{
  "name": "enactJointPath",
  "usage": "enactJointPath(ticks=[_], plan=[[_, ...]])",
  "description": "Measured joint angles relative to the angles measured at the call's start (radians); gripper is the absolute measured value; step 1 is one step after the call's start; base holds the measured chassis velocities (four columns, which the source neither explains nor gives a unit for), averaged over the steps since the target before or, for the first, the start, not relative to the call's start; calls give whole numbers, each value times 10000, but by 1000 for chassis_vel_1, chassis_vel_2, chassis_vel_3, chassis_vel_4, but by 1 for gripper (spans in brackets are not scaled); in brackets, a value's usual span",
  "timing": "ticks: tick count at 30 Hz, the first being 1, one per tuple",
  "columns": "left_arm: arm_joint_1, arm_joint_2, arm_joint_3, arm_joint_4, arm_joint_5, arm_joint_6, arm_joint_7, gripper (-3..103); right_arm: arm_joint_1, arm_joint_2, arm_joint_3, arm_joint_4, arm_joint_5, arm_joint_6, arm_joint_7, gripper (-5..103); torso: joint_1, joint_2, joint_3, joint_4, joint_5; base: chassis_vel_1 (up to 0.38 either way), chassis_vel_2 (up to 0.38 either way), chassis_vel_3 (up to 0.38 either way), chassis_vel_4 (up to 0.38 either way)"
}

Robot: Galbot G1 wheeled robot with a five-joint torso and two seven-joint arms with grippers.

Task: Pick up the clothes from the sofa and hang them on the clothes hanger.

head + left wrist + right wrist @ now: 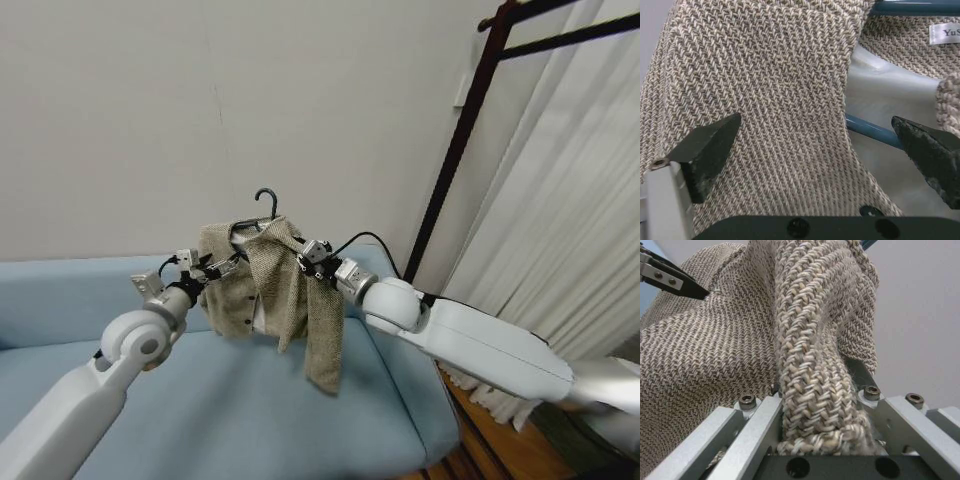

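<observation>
Above the blue sofa (200, 420), the left gripper (207, 268) sits at the tweed jacket's (262, 290) left side, its black fingers (710, 145) spread wide with the cloth just beyond them and nothing clamped. Its arm reaches up from the lower left. The jacket hangs in mid-air on a hanger (266, 203). The right gripper (303, 255) is closed on a thick fold of the jacket's right shoulder, its arm stretching in from the lower right. A dark clothes rack (455, 150) stands well apart to the right.

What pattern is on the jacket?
The jacket has a beige-and-brown herringbone weave. It shows best in the left wrist view.
</observation>
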Motion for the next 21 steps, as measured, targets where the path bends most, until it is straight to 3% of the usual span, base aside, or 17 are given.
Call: enactJointPath(ticks=[8,12,14,15,17,21], plan=[[-258,44,59,169,143,-15,-65,72,-24,-47,-29,83,-2,-10,-18,13,0,0,0,-3,0,0,0,0,0],[-322,88,58,205,181,-19,-69,49,-23,-80,-84,117,-1,-60,-10,13,0,0,0,-2,0,0,0,0,0],[-322,89,58,207,184,-19,-56,49,-21,-81,-96,133,1,-71,-2,13,0,0,0,-2,1,0,0,0,0],[-323,88,58,217,195,-19,-40,39,-20,-78,-125,178,17,-92,24,13,0,0,0,-3,0,0,0,0,0],[-325,89,58,221,201,-19,-21,39,-16,-73,-163,205,39,-103,62,13,0,0,0,-2,0,0,0,0,0],[-405,126,70,219,227,-20,13,17,24,-48,-246,211,67,-116,98,13,0,0,0,-1,0,0,0,0,0]])
